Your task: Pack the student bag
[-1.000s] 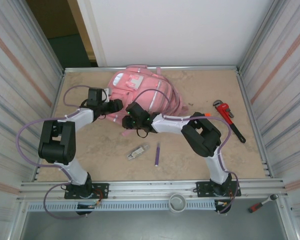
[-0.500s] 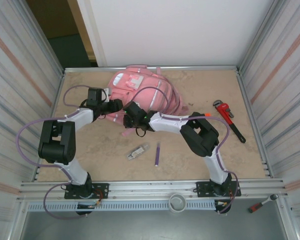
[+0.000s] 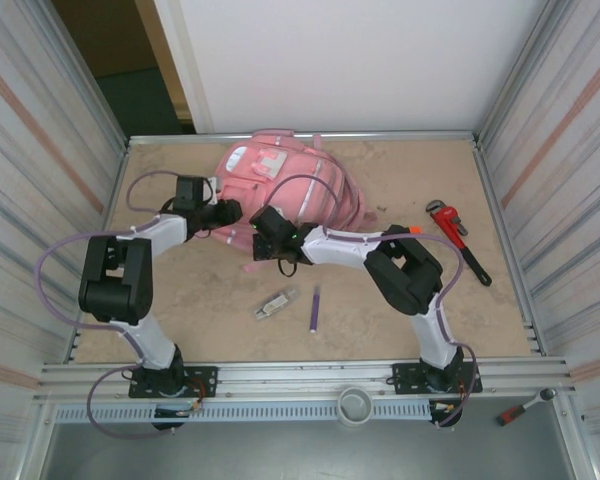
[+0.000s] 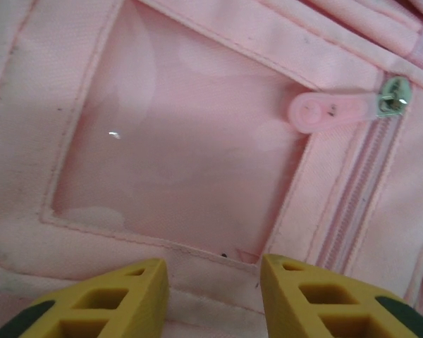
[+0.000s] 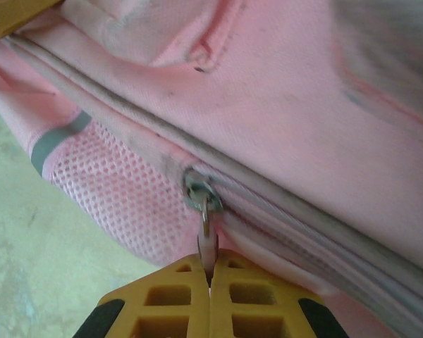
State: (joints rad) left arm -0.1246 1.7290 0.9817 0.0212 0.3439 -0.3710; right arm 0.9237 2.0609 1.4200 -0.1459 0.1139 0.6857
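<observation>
Both arms look like the same build from here: left arm [image 3: 115,285] and right arm [image 3: 405,275] have white links and chunky black joint housings. Purple cables [image 3: 40,280] loop loose off each. Black base plates [image 3: 165,383], bolted. Fingers [image 4: 99,303] are yellow with a moulded lattice of pockets, dark at the outer corners.

From the top view I get even, soft overhead light: the tabletop [image 3: 410,190] reads bright and flat, shadows on it are faint, and the doorway [image 3: 140,100] at 11 o'clock is dark. On the left wrist feed the student bag [image 4: 197,141] looks washed pale, with a tiny glare speck at 9 o'clock and the left pincer [image 4: 211,271] slightly soft. On the right wrist feed the zip pull [image 5: 207,246] is crisp; fabric at 2 o'clock smears into blur.
</observation>
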